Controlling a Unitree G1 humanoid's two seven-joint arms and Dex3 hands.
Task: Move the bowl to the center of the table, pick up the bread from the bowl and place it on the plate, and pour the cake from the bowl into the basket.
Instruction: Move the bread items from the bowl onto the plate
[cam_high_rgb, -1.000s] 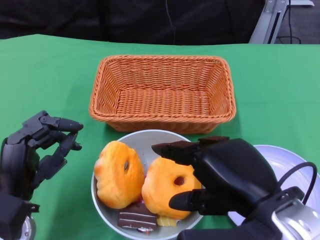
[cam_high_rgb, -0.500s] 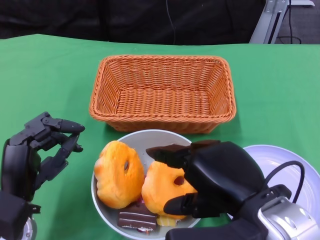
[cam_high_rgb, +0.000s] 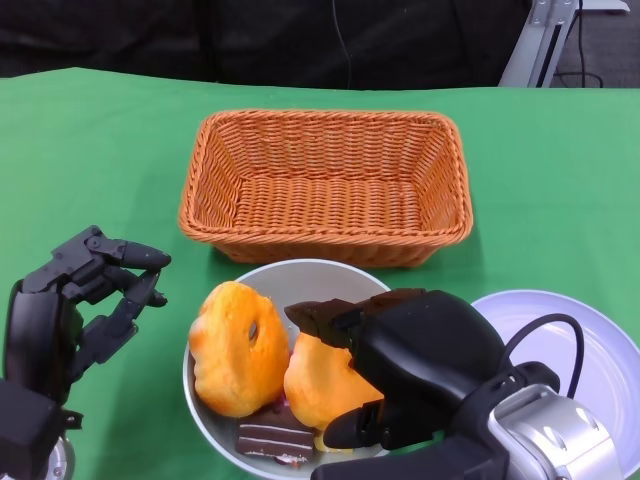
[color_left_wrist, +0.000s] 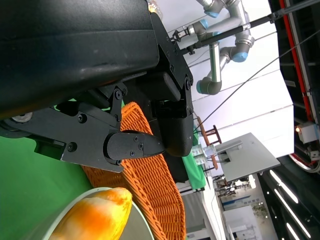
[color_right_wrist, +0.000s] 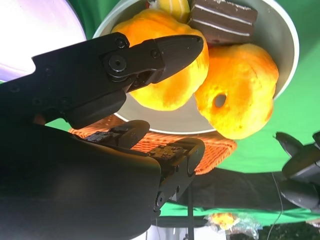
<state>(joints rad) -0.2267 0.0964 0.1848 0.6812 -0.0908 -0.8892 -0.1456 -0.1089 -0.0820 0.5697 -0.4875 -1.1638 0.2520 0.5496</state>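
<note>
Right hand (cam_high_rgb: 420, 365) sits right over the right bread (cam_high_rgb: 325, 380) in the bowl (cam_high_rgb: 290, 275), bottom center of frame, fingers spread around it, not clamped yet. Left hand (cam_high_rgb: 80, 300) w/ nothing in it, lower left, farther off.

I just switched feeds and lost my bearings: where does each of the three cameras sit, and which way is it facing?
Head view: high on the robot, looking down at the green table, woven orange basket and grey bowl; both robot hands show.
Right wrist view: behind the right robot hand, facing the bowl's orange bread rolls.
Left wrist view: behind the left robot hand, facing past the basket rim into the room.
All three views share the basket.
</note>
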